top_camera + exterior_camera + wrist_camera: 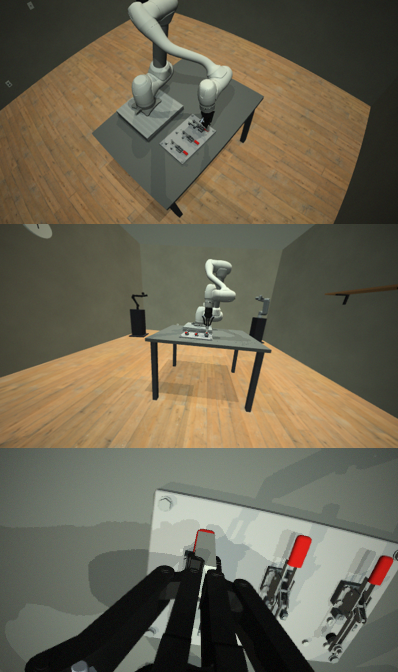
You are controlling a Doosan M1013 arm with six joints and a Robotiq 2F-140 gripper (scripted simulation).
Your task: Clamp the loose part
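Gripper: the gripper (208, 128) (206, 326) (203, 545) has its jaws partly closed; a grey piece held between the tips. Grey piece at the tips in the wrist view prob. the loose part, can't confirm.
Loose part: prob. the grey piece in the fingers, upper right of the board in the top view, but arm + clamp hide it. Seating n/c (not confirmed).
Board: the board (204, 140) (191, 337) (240, 533) sits right of centre in the wrist view, w/ three clamps.
Near handle: the near handle (206, 130) (206, 333) (205, 530) is red, left of centre in the wrist view, mostly behind the fingertips. Contact: can't tell.
Other handles: the middle handle (196, 142) (196, 334) (300, 551) and the end handle (185, 152) (187, 333) (381, 570) stand apart from the fingers.
Step (my read): bringing the held part to the nest at the near clamp.
Handle feel: prob. stiff, max. resistance mid-stroke, then easy to the stop. Grip sleeve may let tips slide off sideways.
Where to push: outer end of the red sleeve, centred, for best leverage; keep off the linkage.
Part feel: prob. rigid + light, so likely to shift if the bar lands off-centre. If regrip req'd, take opp. side edges, clear of pads + stop.
Check: bar flat on part.
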